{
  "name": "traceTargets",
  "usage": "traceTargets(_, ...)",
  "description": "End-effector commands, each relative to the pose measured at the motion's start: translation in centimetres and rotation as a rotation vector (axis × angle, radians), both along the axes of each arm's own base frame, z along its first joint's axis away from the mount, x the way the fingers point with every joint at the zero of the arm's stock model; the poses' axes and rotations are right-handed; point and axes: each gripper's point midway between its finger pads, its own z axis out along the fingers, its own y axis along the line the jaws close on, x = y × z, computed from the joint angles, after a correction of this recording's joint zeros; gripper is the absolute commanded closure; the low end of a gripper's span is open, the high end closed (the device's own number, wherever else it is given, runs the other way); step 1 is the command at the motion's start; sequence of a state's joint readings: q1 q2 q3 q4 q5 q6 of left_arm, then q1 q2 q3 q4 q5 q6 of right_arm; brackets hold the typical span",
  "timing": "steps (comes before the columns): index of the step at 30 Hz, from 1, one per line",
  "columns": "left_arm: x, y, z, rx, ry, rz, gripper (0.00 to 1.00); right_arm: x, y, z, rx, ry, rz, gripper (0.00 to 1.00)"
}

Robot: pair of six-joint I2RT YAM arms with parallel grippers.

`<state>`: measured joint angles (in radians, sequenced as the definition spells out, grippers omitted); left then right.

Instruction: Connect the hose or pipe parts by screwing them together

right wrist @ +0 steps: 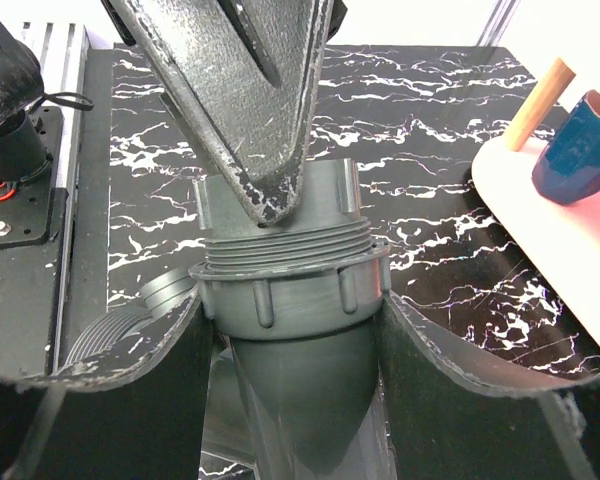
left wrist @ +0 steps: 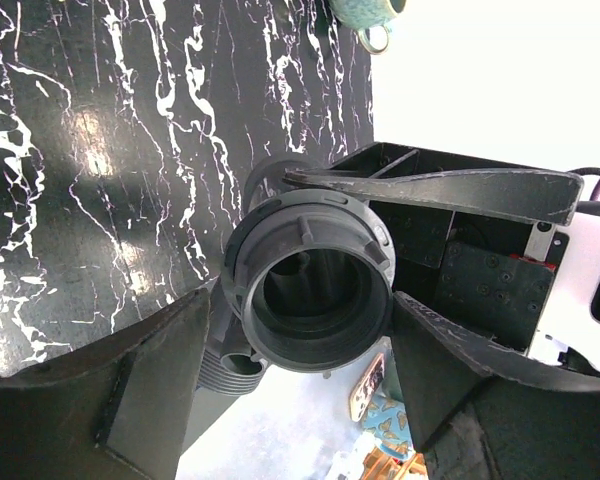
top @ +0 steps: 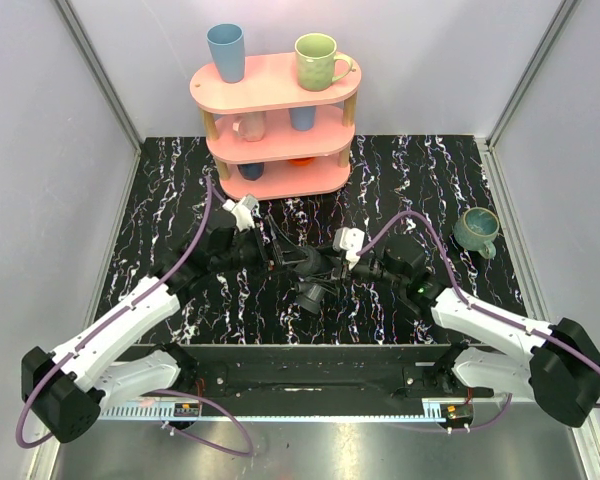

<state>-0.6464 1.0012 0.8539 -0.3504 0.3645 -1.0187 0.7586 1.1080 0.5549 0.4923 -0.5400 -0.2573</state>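
Note:
The black pipe parts (top: 311,283) hang above the middle of the marbled mat, between both grippers. In the right wrist view a ribbed ring nut (right wrist: 285,290) sits on a threaded pipe end, with several threads still bare above it. My right gripper (right wrist: 290,310) is shut on that nut, a finger pressed against each side. The left wrist view looks into the fitting's open round end (left wrist: 310,285), and a ridged side branch (left wrist: 230,365) sticks out below it. My left gripper (left wrist: 302,300) stands open, its fingers close on either side of that end. One left fingertip (right wrist: 268,200) rests just above the threads.
A pink three-tier shelf (top: 277,85) stands at the back, carrying a blue cup (top: 226,52), a green mug (top: 318,60) and more cups below. A teal mug (top: 476,230) sits on the mat at the right. A black rail (top: 300,365) runs along the near edge.

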Motion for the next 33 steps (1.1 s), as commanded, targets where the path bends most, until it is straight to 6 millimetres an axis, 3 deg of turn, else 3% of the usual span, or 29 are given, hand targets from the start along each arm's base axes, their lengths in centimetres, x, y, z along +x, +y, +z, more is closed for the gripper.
traceTargets(1,-0.1,-0.9,1.4,-0.068,-0.05,-0.054,0.26,-0.3,0.3,2.4,0.059,-0.051,0.02,1.0)
traceTargets(6,-0.3,-1.1,0.9,-0.03,-0.146,-0.139,0.42,-0.7,0.8,2.5,0.048,-0.029,0.063,1.0)
traceTargets(7,-0.3,-1.0,0.7,-0.008,-0.186,-0.161,0.54,-0.7,0.9,2.4,0.044,-0.021,0.071,1.0)
traceTargets(13,-0.9,-1.3,-0.4,0.032,-0.335,-0.3,0.78,-1.1,1.9,2.3,0.018,0.024,0.131,1.0)
traceTargets(17,-1.8,-1.8,-1.0,0.042,-0.389,-0.423,1.0,-1.3,2.4,1.9,0.0,0.056,0.17,1.0)
traceTargets(24,-1.1,-1.8,-1.8,0.135,-0.603,-0.557,1.0,-2.6,3.0,2.3,0.008,0.093,0.263,1.0)
traceTargets(33,-1.7,-1.2,-1.9,0.22,-0.868,-0.78,1.0,-3.4,2.8,1.9,0.0,0.102,0.292,1.0)
